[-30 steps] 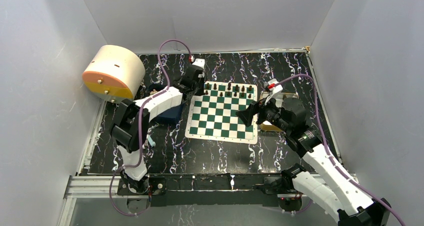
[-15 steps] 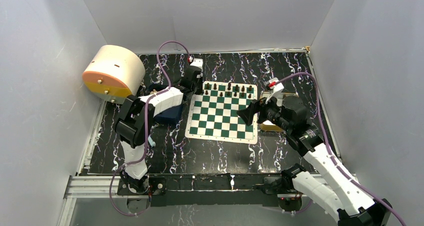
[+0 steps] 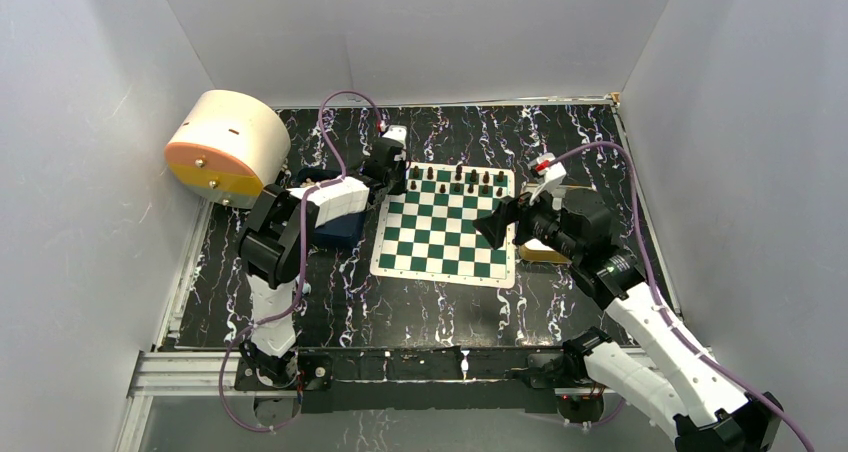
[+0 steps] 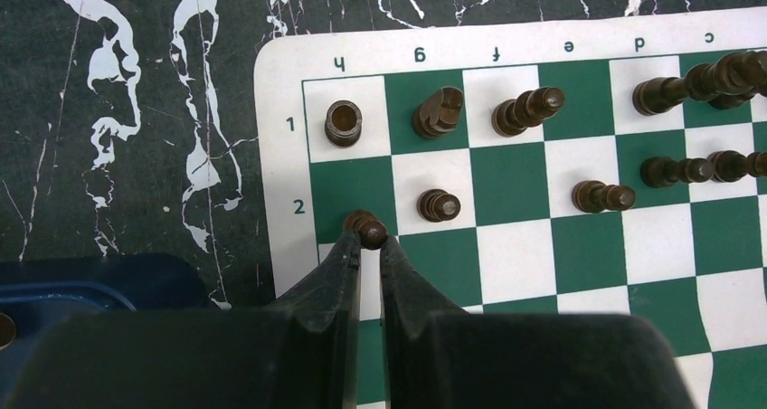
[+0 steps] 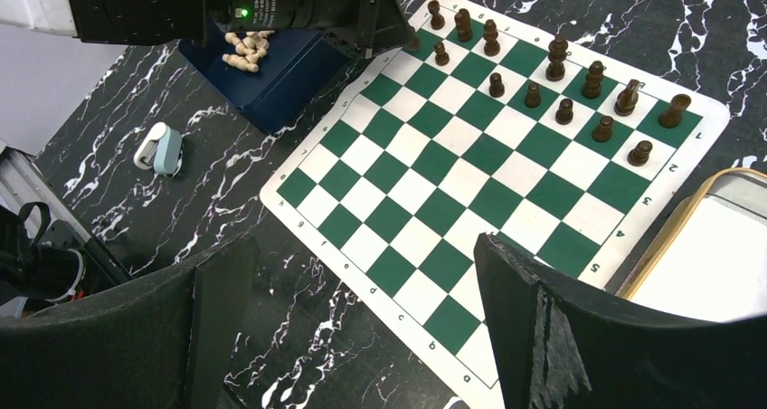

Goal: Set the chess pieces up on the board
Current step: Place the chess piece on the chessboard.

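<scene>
The board [image 3: 440, 237] is a green and white checked mat in the middle of the table. Several dark chess pieces [image 3: 460, 180] stand along its two far rows. In the left wrist view a rook [image 4: 343, 123] stands on h1. My left gripper [image 4: 370, 237] is shut on a small dark pawn [image 4: 366, 224] at the near edge of h2. From above, the left gripper [image 3: 392, 180] is at the board's far left corner. My right gripper [image 3: 497, 228] hovers wide open over the board's right side. Nothing is between its fingers [image 5: 357, 273].
A blue box [image 5: 271, 74] holding pale pieces sits left of the board, under the left arm. The gold tin tray [image 5: 714, 246] lies right of the board. A cream and orange cylinder [image 3: 225, 144] stands at far left. A small white and teal object [image 5: 161, 148] lies on the table.
The left arm has folded, its elbow swinging toward the right and its wrist shifting slightly, with the pawn still held. The right arm has barely moved.
</scene>
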Motion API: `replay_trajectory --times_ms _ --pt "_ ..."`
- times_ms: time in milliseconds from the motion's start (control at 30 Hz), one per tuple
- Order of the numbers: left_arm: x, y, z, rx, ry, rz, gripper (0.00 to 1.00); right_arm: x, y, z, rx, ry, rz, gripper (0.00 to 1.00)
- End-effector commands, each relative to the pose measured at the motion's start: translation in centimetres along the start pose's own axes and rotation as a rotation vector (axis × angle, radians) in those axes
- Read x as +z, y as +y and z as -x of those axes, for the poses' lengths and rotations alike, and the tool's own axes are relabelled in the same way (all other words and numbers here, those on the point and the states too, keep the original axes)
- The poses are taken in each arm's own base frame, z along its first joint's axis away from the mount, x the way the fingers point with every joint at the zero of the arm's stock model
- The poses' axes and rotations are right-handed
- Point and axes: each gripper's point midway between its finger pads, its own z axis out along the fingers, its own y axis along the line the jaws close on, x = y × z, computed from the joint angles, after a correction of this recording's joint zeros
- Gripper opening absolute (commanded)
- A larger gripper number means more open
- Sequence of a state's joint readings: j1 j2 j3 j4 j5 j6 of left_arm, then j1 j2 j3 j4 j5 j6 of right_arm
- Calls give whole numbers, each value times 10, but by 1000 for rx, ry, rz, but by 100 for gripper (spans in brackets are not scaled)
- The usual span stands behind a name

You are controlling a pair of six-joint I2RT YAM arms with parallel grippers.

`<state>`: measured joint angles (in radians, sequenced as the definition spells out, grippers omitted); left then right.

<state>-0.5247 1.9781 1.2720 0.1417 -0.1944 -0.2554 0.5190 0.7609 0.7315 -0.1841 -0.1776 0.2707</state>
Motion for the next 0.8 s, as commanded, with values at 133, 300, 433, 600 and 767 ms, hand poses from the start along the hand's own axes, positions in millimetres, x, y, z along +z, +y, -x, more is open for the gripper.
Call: replay_trajectory --times_ms 133,300,433,600,767 --pt "6 7 7 -33 -26 -3 1 1 7 31 -14 -72 8 99" --pt "12 6 3 -40 -17 -16 2 0 5 31 -18 -73 0 99" --pt "14 5 2 -43 -15 -21 2 0 4 31 -20 -75 -4 99" --pt "15 4 2 -47 -13 -24 2 1 3 30 -24 -72 -9 99" --pt "14 2 1 -67 -5 -32 3 2 2 28 -25 -68 -12 99"
